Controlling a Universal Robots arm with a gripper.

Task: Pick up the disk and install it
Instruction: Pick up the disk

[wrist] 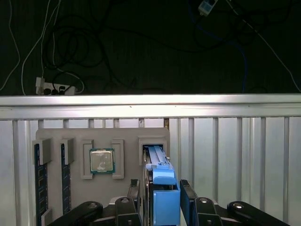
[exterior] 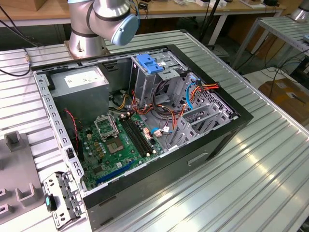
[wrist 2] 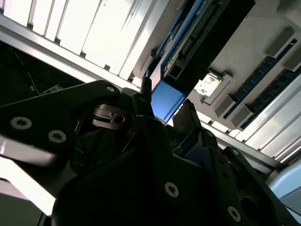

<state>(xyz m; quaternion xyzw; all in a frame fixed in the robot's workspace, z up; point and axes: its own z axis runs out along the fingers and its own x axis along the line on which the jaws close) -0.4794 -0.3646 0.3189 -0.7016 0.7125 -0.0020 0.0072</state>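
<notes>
Disk (wrist: 165, 205): stood in tray (wrist: 122, 136) slot, hand (wrist: 161, 187) astride it, clamped or not could not be told; unlifted, installation in case (exterior: 159, 179) outstanding.

The silver-grey cylindrical metal robot arm (exterior: 99, 12) has smooth tubular joint housings. One housing is closed by a light blue round plastic end cap (exterior: 127, 25). The arm stands on a flared round metal base (exterior: 81, 44). The black angular metal gripper (wrist 2: 167, 101) is built from matte plate-like links. These are fastened with silver socket-head screws (wrist 2: 171, 189) and round silver pivot pins (wrist: 203, 202). Its jaws are narrow black bars.
</notes>
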